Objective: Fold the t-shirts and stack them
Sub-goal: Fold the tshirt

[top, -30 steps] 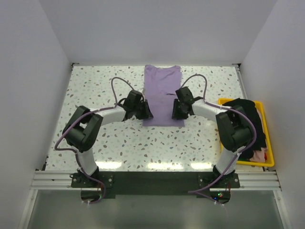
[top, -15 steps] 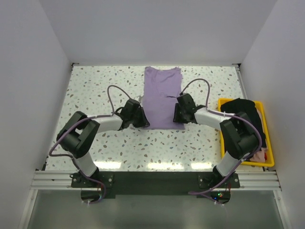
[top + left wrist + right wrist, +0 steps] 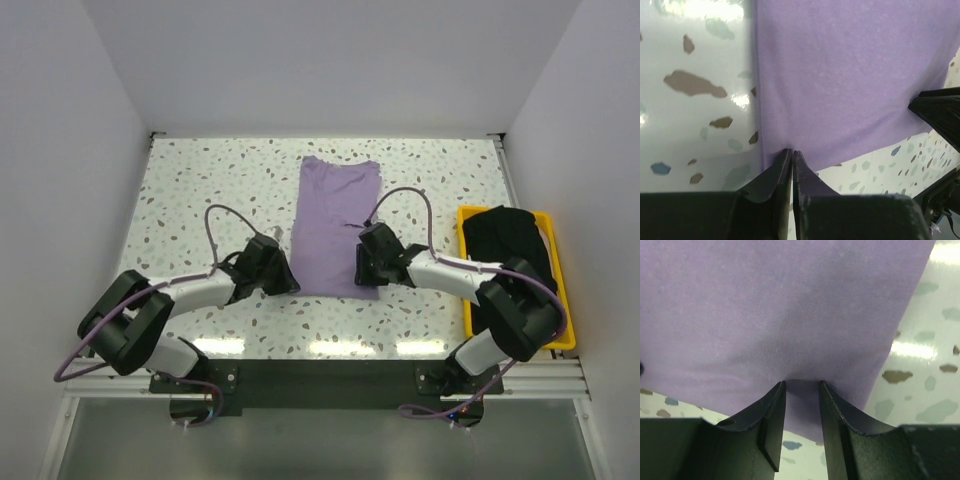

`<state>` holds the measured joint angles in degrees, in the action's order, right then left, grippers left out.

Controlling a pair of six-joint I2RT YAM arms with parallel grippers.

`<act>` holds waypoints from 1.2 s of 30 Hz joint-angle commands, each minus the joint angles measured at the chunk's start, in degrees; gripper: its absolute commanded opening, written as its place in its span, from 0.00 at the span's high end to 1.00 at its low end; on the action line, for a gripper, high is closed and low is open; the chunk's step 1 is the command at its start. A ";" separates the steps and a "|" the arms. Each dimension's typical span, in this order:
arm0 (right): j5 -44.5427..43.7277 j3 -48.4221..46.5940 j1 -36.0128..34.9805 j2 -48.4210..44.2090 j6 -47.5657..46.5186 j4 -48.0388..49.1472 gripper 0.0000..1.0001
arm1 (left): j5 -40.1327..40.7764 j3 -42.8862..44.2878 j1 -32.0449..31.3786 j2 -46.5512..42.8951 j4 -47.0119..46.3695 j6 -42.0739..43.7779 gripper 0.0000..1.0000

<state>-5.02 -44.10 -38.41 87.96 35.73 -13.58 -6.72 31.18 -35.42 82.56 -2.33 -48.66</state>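
Observation:
The lavender t-shirt (image 3: 337, 215) lies folded into a long strip on the speckled table, its near edge between my two grippers. My left gripper (image 3: 286, 280) is shut on the shirt's near-left corner; in the left wrist view (image 3: 791, 152) the jaws are pressed together on the cloth (image 3: 850, 75). My right gripper (image 3: 366, 271) presses on the cloth near the near-right edge, fingers apart; in the right wrist view (image 3: 802, 385) the cloth (image 3: 780, 305) puckers between the fingertips. The black t-shirt (image 3: 505, 235) lies heaped in the yellow bin.
The yellow bin (image 3: 570, 325) stands at the table's right edge, close to my right arm's elbow. White walls close in the table at the back and both sides. The right gripper's black body shows in the left wrist view (image 3: 940, 112).
Both grippers have moved toward the near edge, drawing the lavender shirt along the table with them. Both arms are drawn back and more bent.

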 commanded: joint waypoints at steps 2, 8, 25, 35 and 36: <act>0.09 4.37 -1.05 -3.23 1.54 -12.86 0.62 | 2.15 -1.82 -0.35 -5.30 6.27 -0.21 0.89; 0.80 3.93 -1.05 -13.68 2.33 -20.86 0.60 | 3.82 4.15 -0.27 -9.44 14.90 4.45 0.78; -1.05 12.80 -0.70 -23.45 14.98 -18.59 0.52 | -9.71 -6.04 -0.35 -10.05 4.00 1.73 0.50; -1.49 14.92 -0.26 -29.68 18.33 -17.61 0.52 | -9.72 -8.85 -0.44 -10.14 3.29 0.32 0.52; -1.84 14.92 -0.17 -30.39 18.68 -18.23 0.52 | -9.45 -9.12 -0.44 -10.23 3.21 0.15 0.54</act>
<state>-5.08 -28.97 -38.92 60.71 51.94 -32.14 -16.27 23.83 -35.70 72.73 0.89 -47.59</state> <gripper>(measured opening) 0.483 0.468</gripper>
